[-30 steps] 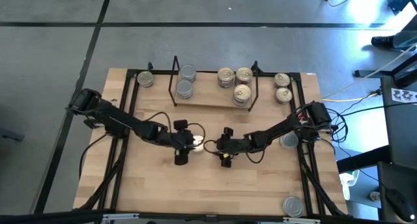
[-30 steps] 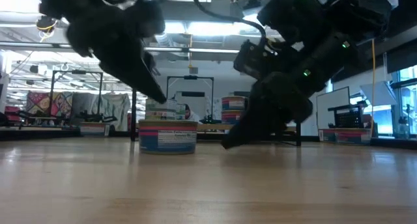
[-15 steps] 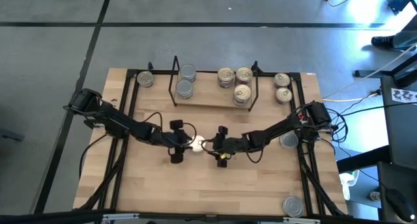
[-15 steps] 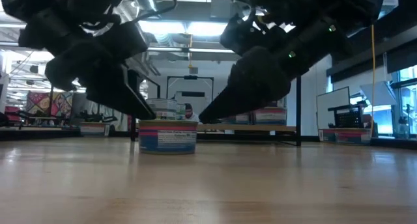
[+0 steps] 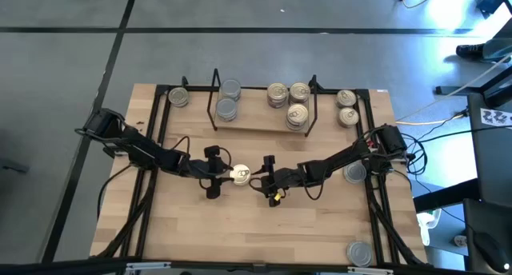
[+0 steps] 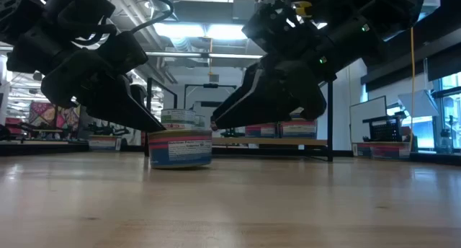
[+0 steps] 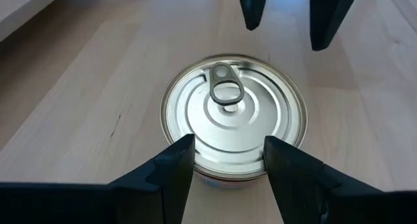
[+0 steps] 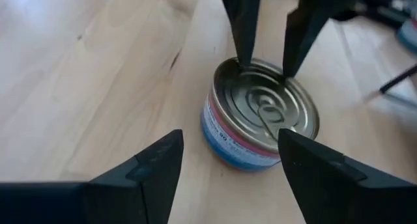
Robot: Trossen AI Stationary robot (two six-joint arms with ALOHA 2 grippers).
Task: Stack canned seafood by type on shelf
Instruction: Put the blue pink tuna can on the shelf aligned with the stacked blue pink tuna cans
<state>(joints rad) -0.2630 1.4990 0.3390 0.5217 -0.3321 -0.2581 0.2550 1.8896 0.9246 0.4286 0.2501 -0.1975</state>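
1. The high camera hung above, looking straight down on the whole table [image 5: 320, 227], both arms and the surrounding floor.
2. The low camera sat at tabletop height, looking level across the boards into the room behind, close to the middle tin [image 6: 180, 147].
3. The left wrist camera looked steeply down on that tin [image 7: 233, 116] from very near.
4. The right wrist camera faced the same tin [image 8: 260, 123] from the opposite side, at a shallower angle.
5. All four views shared this tin [image 5: 239, 174].
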